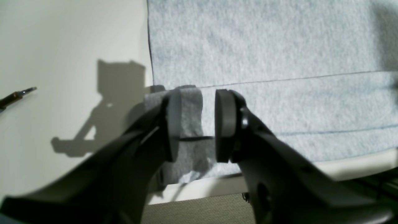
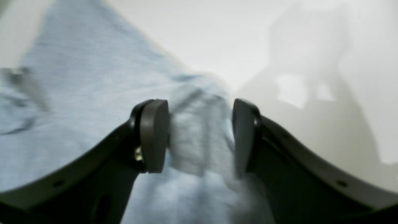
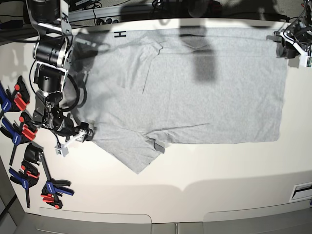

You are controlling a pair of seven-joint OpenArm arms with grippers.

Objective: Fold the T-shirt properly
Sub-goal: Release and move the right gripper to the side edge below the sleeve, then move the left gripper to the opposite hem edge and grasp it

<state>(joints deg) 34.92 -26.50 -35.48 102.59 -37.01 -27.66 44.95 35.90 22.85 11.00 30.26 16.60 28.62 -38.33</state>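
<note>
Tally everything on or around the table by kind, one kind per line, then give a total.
T-shirt: 1, grey, spread on the white table
Grippers: 2, left gripper and right gripper, each at an edge of the shirt
Spring clamps: at least 4, blue and black with red tips, lying on the left side of the table; the exact number is unclear
Total: at least 7

**Dark arms, rounded pads**

The left gripper [image 1: 197, 124] is showing matte black curved fingers ending in flat, rounded grey pads [image 1: 224, 124]; a small screw is glinting beside one; the right gripper [image 2: 200, 137] is wearing matching pads [image 2: 154, 135], a brass-coloured screw showing; the right arm [image 3: 48, 63] is carrying black cylindrical joints and looping black cables.
</note>
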